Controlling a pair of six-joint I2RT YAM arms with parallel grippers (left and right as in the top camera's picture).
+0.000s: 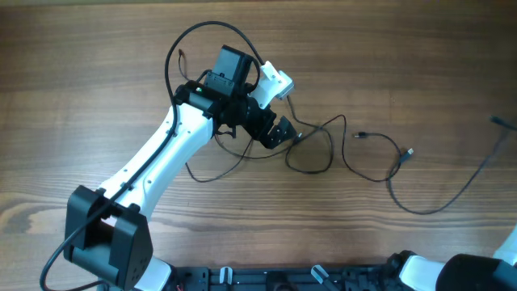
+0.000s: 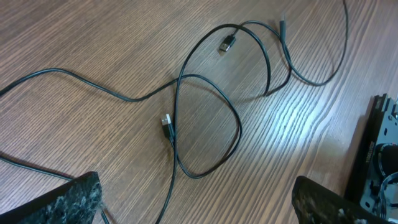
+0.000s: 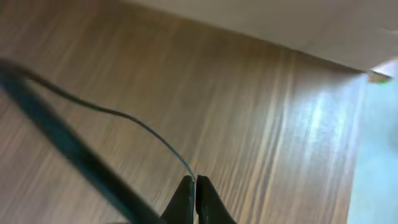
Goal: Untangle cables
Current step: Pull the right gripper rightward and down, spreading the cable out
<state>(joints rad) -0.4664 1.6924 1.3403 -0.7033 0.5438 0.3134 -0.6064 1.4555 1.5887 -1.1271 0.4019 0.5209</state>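
Overhead, cables: the thin black cables (image 1: 327,149) lie near the middle of the wooden surface (image 1: 420,48), with several loops crossing one another just beside the left arm.
Overhead, free parts: one small plug (image 1: 361,135) lies to the right of the loops, and a long cable (image 1: 452,198) runs away toward the right edge.
Overhead, left fingers: the left fingers (image 1: 280,132) hang over the left side of the loops. From here I cannot tell if they touch a wire.
Overhead, right arm: only a part shows in the lower right corner, and its fingers are not seen.
Left wrist, cables: a big loop (image 2: 208,124) has one plug end (image 2: 166,124) on its left side. Another wire crosses over it further up.
Left wrist, fingers: they are spread wide at the two lower corners and hold nothing. One wire passes on the surface between them.
Right wrist, fingers: the right fingers (image 3: 186,199) are pressed together. A thin wire (image 3: 124,118) runs into their tips and seems to be pinched there.
Progress: I judge the task partly done. One cable looks pulled out to the right, but the middle loops are crossed and need separating.
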